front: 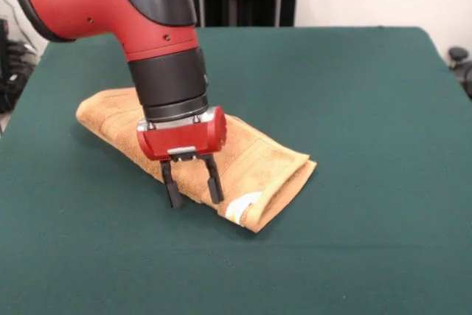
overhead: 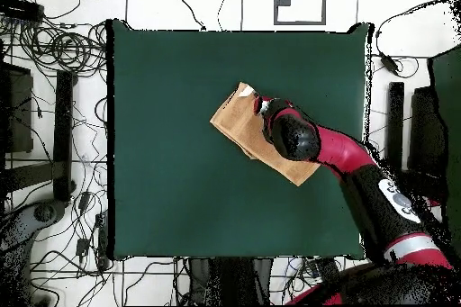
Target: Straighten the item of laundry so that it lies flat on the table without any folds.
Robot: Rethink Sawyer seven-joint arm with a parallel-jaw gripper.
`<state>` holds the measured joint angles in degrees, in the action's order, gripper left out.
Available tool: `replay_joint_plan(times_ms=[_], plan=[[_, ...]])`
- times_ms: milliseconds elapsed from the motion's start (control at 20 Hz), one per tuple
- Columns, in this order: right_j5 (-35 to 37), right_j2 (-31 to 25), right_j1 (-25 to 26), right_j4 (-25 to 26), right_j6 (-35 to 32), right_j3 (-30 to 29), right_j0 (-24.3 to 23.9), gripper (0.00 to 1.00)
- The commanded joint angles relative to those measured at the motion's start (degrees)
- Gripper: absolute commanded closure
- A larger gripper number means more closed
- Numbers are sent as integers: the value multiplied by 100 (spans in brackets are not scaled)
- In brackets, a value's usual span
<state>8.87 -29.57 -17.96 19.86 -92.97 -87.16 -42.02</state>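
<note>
Towel (front: 251, 164) lies folded left of centre on the table (front: 369, 241); your hand (front: 192, 189) hovers open at its near edge, so next pinch one layer and peel it outward.

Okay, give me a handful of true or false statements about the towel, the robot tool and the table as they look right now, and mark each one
1. The towel lies folded over on itself, not spread flat. True.
2. The tool is shut tight with its two black fingers pressed together. False: the fingers stand apart, pointing down at the towel's front edge.
3. A small white tag shows near one end of the towel. True.
4. The towel hangs over the edge of the table. False: in the overhead view it lies well inside the green surface.
5. The towel is blue. False: it is orange-tan.
</note>
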Motion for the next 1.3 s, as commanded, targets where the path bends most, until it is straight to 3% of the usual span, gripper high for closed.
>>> replay_joint_plan(times_ms=[50, 550, 1300], plan=[[1198, -796, 315, 31, 641, -104, -620, 0], [1470, -957, 415, -43, 378, -103, -755, 0], [2969, -1412, 928, -703, 551, 183, -786, 0]])
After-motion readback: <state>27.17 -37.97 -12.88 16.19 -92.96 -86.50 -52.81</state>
